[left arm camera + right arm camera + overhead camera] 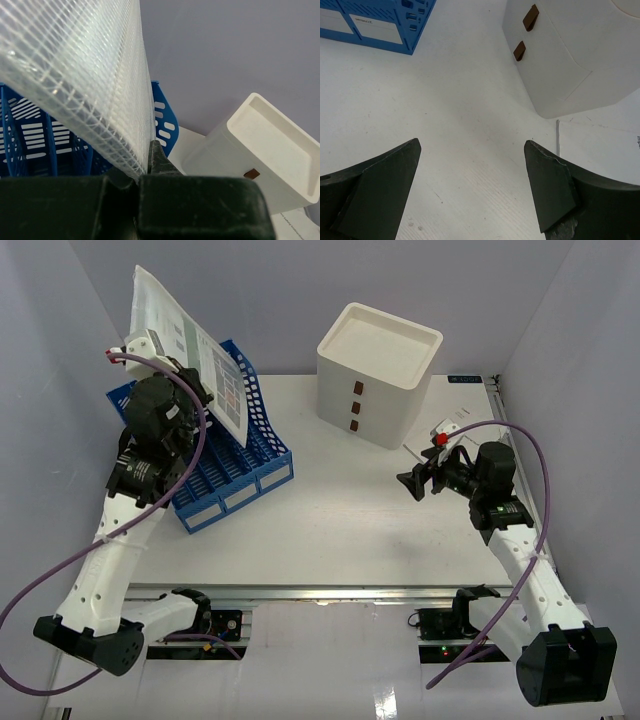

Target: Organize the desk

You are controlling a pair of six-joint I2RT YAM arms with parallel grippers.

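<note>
The white counter [330, 540] lies beneath both arms. Filing looks to be the step in hand: the left claw [148, 162] pinches a mesh pouch [190, 345] above the blue rack [240, 465]. Next it needs lowering squarely into a slot. The right claw [470, 185] hangs spread and empty.

Bright, even diffuse light, soft faint shadows on the desk [330, 540], wrist foregrounds slightly blurred

Left arm [110, 540] raised, left jaws pinched shut. Right arm [520, 560] reaching forward, right jaws spread wide.
</note>
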